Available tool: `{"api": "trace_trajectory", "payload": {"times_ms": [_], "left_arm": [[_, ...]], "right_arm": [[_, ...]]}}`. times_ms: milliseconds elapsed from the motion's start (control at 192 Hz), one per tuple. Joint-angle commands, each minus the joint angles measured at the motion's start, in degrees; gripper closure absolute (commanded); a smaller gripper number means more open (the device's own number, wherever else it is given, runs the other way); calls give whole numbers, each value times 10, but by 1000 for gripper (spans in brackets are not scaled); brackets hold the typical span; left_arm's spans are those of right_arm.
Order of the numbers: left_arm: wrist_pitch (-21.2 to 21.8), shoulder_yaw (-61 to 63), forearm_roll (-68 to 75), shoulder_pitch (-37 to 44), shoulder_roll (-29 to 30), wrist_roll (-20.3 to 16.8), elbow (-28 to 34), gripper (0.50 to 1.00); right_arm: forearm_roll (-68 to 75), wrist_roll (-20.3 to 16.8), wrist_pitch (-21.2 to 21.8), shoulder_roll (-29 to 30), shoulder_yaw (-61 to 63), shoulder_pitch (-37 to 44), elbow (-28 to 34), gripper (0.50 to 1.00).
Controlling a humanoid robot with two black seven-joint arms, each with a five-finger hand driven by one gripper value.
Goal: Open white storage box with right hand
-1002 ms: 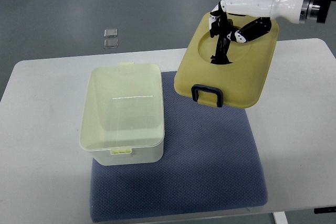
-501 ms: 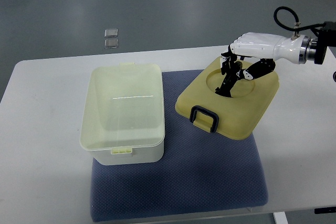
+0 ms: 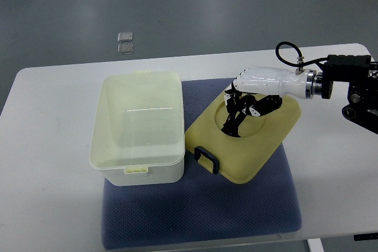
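Observation:
The white storage box [image 3: 139, 127] stands open on the left part of the blue mat [image 3: 236, 205]. Its yellow lid [image 3: 245, 140], with a dark handle [image 3: 207, 159] at its near end, lies low over the mat just right of the box. My right hand [image 3: 239, 113] comes in from the right edge. Its fingers are curled into the round recess in the lid's top and grip the lid. The left arm is not visible.
The white table [image 3: 47, 175] carries the mat. Two small clear squares [image 3: 124, 42] lie on the grey floor beyond the table's far edge. My right forearm and its cable [image 3: 336, 81] reach over the table's right side.
My right hand has carried the lid down and to the left, from high above the table's far right to low over the mat beside the box.

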Motion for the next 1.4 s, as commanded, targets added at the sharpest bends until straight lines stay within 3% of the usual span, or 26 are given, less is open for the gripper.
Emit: {"api": "trace_trajectory", "payload": {"times_ms": [0,141,193,198,214,224,235,261,334,804,1180,1315,1394], "left_arm": [[0,0,0,0,0,0,0,500],[0,0,0,0,0,0,0,500],[0,0,0,0,0,0,0,500],[0,0,0,0,0,0,0,500],[0,0,0,0,0,0,0,500],[0,0,0,0,0,0,0,500],[0,0,0,0,0,0,0,500],[0,0,0,0,0,0,0,500],[0,0,0,1,0,0,0,500],[0,1,0,1,0,0,0,500],[0,1,0,1,0,0,0,500],[0,2,0,1,0,0,-1,500],[0,2,0,1,0,0,-1,500]], "right_arm": [[0,-1,-4,13,0,-9,0,1000],[0,0,-4,27,0,-24,-5,987],[0,0,-4,29,0,-27,-7,861],[0,0,-5,29,1,-28,-8,818],[0,0,-4,29,1,-28,-8,779],[0,0,-5,30,1,-30,-9,704],[0,0,-5,30,1,-30,-9,703],[0,0,-4,33,1,-32,-9,644],[0,0,-4,35,1,-32,-10,587],[2,3,5,11,0,-27,-11,570],[15,4,61,-60,11,18,-16,572],[63,3,52,-51,60,38,-56,572],[167,0,16,-14,120,33,-87,572]]}}
